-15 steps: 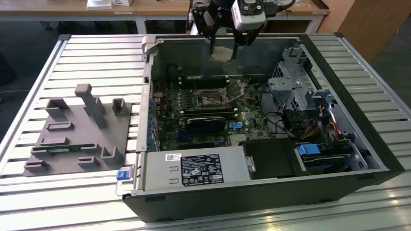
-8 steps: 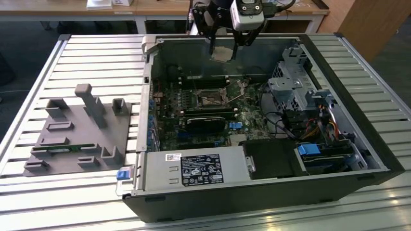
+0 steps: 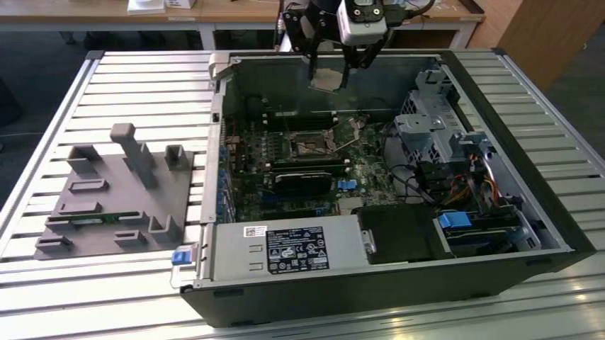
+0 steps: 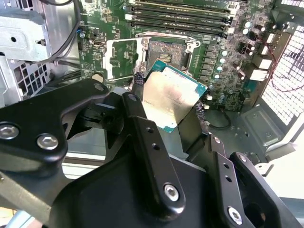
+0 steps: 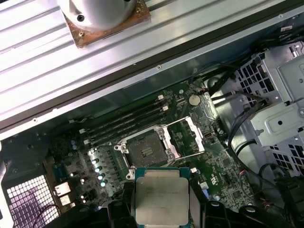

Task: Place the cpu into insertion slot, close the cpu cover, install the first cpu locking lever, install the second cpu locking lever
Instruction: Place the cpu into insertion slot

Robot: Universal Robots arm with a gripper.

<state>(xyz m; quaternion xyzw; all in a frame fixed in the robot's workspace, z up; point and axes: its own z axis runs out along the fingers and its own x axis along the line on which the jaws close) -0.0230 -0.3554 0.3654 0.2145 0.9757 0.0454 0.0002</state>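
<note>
Two black fingers (image 4: pixel 140 114) of the hand (image 4: pixel 170 97) are closed on opposite edges of the small flat square cpu with a pale silver-grey metal top (image 4: pixel 173 102), which is held in the air. Below the hand, apart from the chip, the small square black-rimmed insertion slot (image 5: pixel 145 151) is seen uncovered in both wrist views. The thin silver cpu cover frame (image 5: pixel 186 137) is swung open beside it. The exterior view adds the open dark computer case (image 3: pixel 378 283) on the slatted metal worktop (image 3: pixel 142 71).
</note>
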